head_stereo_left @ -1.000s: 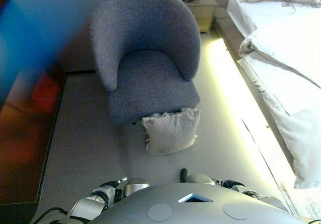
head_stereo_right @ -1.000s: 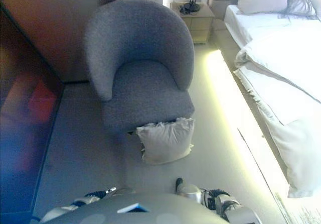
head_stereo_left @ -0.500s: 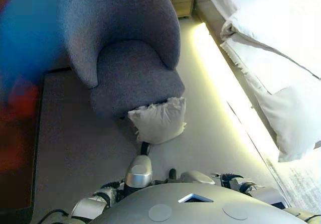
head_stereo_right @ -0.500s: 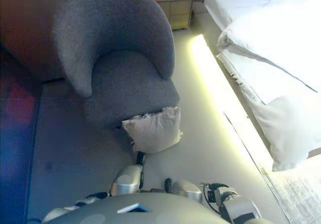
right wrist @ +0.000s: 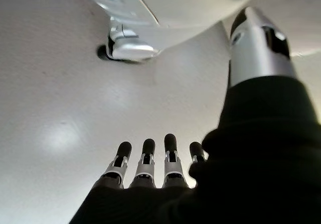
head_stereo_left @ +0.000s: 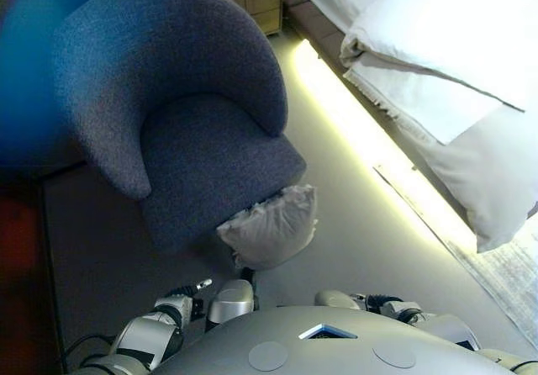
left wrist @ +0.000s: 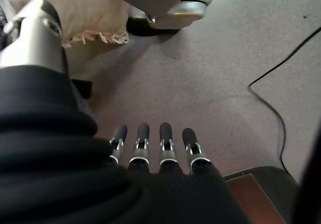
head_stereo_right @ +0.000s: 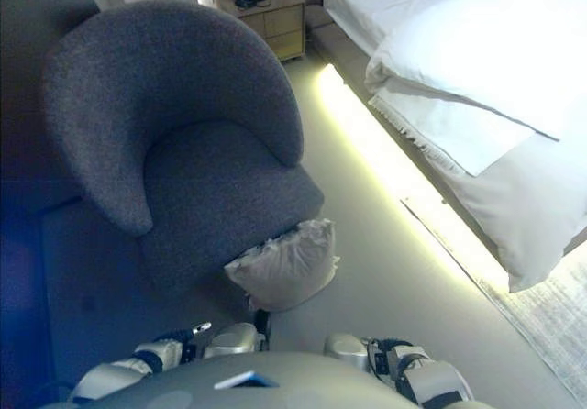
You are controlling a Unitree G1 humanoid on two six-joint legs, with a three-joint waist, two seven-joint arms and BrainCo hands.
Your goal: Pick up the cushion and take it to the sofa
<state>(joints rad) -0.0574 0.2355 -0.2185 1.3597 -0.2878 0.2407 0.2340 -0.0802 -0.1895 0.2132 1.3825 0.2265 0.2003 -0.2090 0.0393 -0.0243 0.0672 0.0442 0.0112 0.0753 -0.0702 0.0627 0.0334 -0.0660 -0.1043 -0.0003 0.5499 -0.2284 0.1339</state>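
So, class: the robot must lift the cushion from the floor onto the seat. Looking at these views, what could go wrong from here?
1. The cushion leans against the armchair front, so a low reach might push it under the seat.
2. Both the left hand and the right hand hang open over the floor, holding nothing; a one-handed pinch on soft fabric may slip.
3. The bed stands close, leaving little room to turn.

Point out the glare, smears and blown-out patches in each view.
Left eye view: blue smear over the upper left corner, bed washed out white, bright strip of light along its base. Right eye view: faint blue haze at lower left, bed glaring again. Right wrist view: soft bright spot on the floor. Left wrist view: evenly lit.
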